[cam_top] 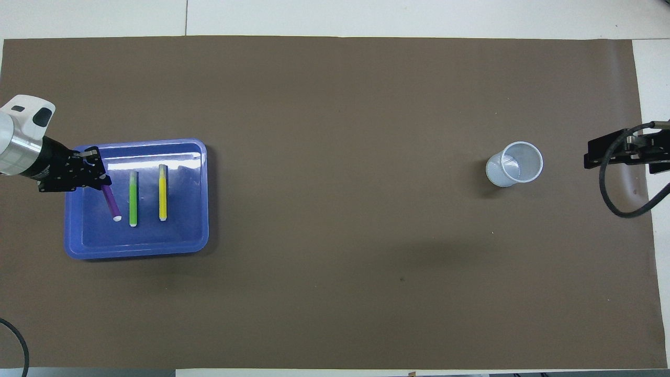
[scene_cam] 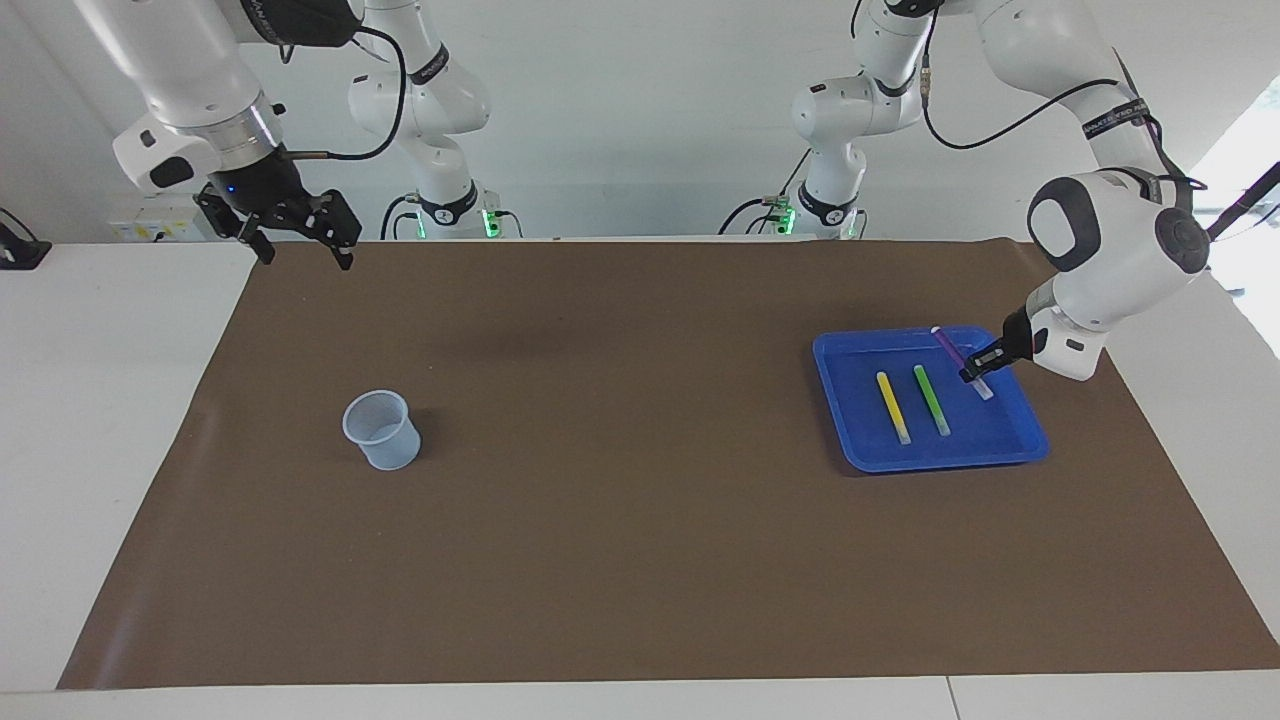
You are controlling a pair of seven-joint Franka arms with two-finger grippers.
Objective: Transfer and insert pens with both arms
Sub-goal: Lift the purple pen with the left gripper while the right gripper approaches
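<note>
A blue tray [scene_cam: 940,460] [cam_top: 136,251] lies at the left arm's end of the brown mat and holds two pens. My left gripper [scene_cam: 975,368] [cam_top: 102,180] reaches over the tray and is shut on the purple pen [scene_cam: 948,346] [cam_top: 111,204], which is askew to the other two. The green pen [scene_cam: 932,399] [cam_top: 133,198] and the yellow pen [scene_cam: 893,406] [cam_top: 163,191] lie side by side on the tray floor. My right gripper [scene_cam: 305,250] [cam_top: 594,154] waits open and holding nothing, up in the air over the mat's edge at the right arm's end.
A translucent plastic cup [scene_cam: 382,430] [cam_top: 514,164] stands upright on the mat toward the right arm's end. My two white arms with green-lit bases [scene_cam: 455,215] stand by the wall at the robots' end of the table.
</note>
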